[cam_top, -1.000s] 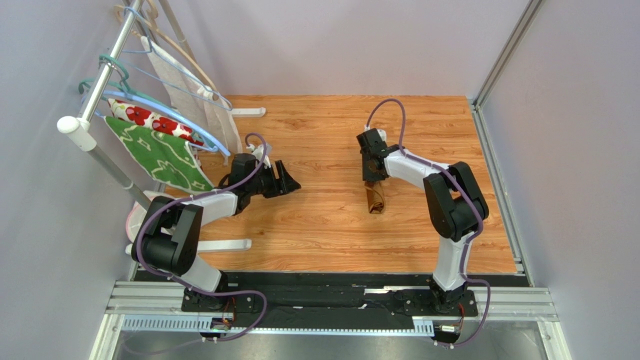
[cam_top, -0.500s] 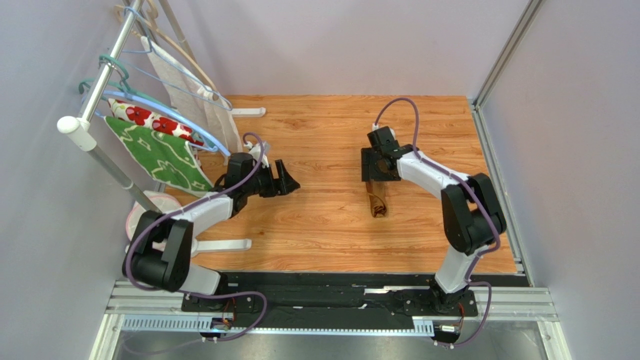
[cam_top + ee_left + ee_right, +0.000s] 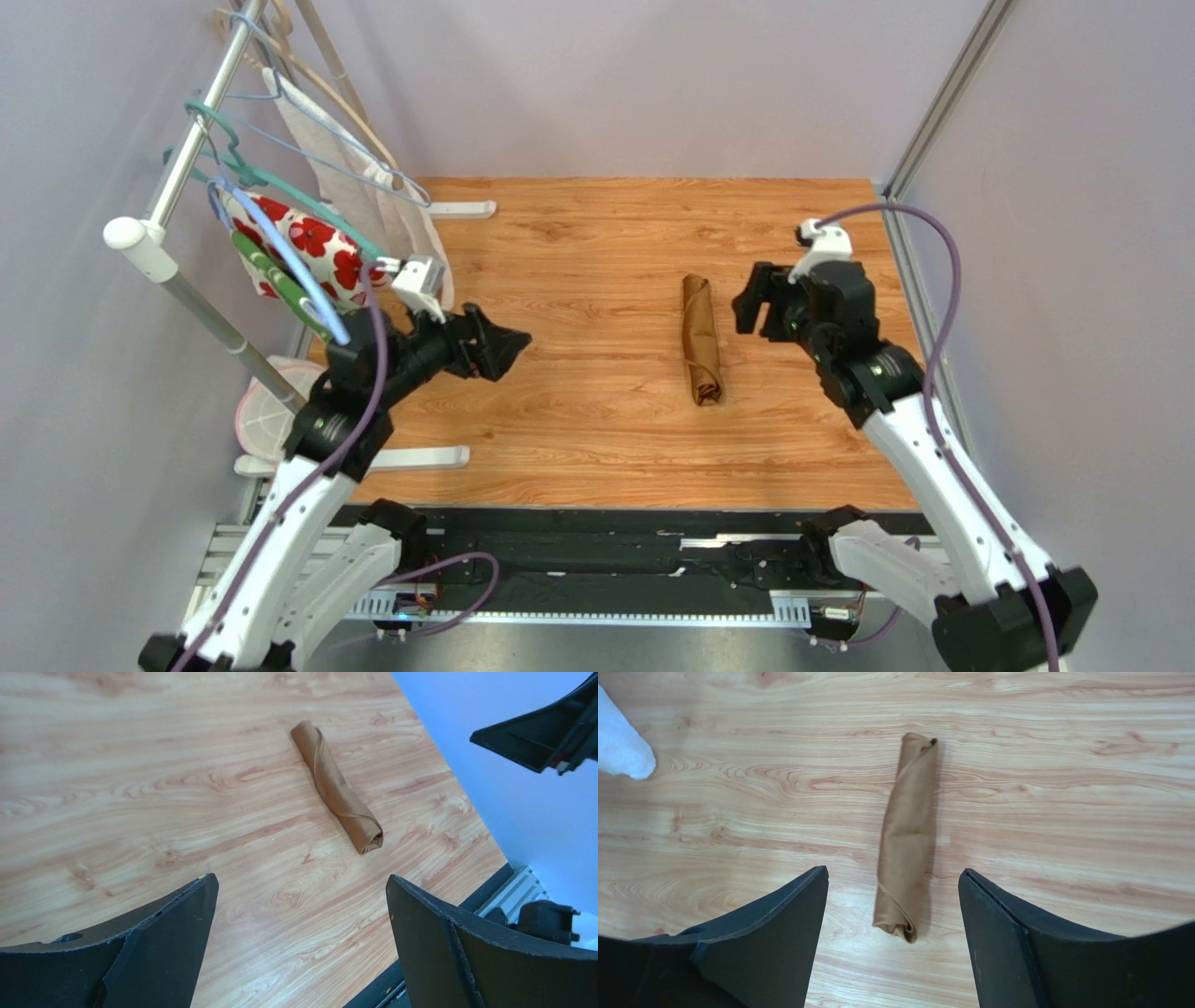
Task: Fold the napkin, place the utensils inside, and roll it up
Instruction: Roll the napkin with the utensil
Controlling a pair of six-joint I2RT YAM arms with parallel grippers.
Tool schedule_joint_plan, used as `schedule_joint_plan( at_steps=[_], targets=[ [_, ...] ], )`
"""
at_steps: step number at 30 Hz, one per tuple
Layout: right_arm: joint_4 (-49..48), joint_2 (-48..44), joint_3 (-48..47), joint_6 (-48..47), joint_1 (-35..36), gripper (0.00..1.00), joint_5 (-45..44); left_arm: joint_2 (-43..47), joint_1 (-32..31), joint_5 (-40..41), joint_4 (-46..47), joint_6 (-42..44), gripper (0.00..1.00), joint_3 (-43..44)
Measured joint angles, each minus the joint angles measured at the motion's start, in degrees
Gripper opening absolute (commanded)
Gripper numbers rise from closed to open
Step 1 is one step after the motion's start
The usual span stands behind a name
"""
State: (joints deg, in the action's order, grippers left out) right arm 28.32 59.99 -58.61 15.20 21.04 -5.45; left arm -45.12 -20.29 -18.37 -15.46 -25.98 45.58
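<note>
The golden-brown napkin (image 3: pixel 699 339) lies rolled into a tight tube on the wooden table, right of centre, just released. In the left wrist view the napkin roll (image 3: pixel 337 787) sits far ahead of the jaws. Seen from the right wrist, the roll (image 3: pixel 906 836) lies lengthwise just beyond the fingertips. No utensils show in any view. My left gripper (image 3: pixel 512 347) (image 3: pixel 300 882) hangs open and empty well left of the roll. My right gripper (image 3: pixel 746 301) (image 3: pixel 893 872) stands open and empty just right of the roll, above the table.
A clothes rack (image 3: pixel 169 259) stands at the left with hangers, a white cloth with red flowers (image 3: pixel 302 238) and a green cloth (image 3: pixel 274 273). Its white feet (image 3: pixel 421 457) rest on the table. Walls close the right side and back.
The right gripper opened, let go of the roll and drew back to the right. The left arm pulled back leftward and opened wider. The hanging cloths swung.
</note>
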Motion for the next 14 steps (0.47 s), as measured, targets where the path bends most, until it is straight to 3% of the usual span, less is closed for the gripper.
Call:
schedule_joint_plan(
  at_steps=[7,14],
  targets=[
    [-0.3,-18.4,14.0,0.3,-2.1,0.73,-0.5,18.8,0.0,5.7,-13.2,4.2,0.99,2.2],
    [-0.3,-24.5,18.6,0.3,-2.1,0.73,-2.0,23.0,0.0,8.6,-19.1,6.1,0.99,1.0]
  ],
)
